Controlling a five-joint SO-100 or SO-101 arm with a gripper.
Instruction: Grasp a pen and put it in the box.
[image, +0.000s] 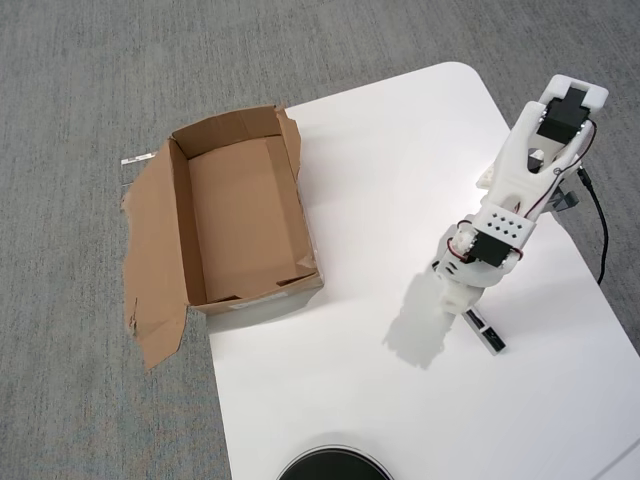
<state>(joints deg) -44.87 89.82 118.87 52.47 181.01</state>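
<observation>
The pen (486, 333) lies on the white table at the right, slanting down to the right, with its black end toward the table's front. Its upper end is hidden under my arm. My gripper (462, 295) points down right over that upper end. The wrist covers the jaws, which are part open, so I cannot tell whether they touch the pen. The box (182, 220) stands open and empty at the table's left edge, well to the left of the gripper. Its torn flap (152, 260) spreads out over the carpet.
The arm's base (560, 110) stands at the table's far right, with a black cable (600, 225) beside it. A black round object (333, 466) shows at the bottom edge. The white table (380, 180) has rounded edges, with grey carpet (80, 80) beyond them.
</observation>
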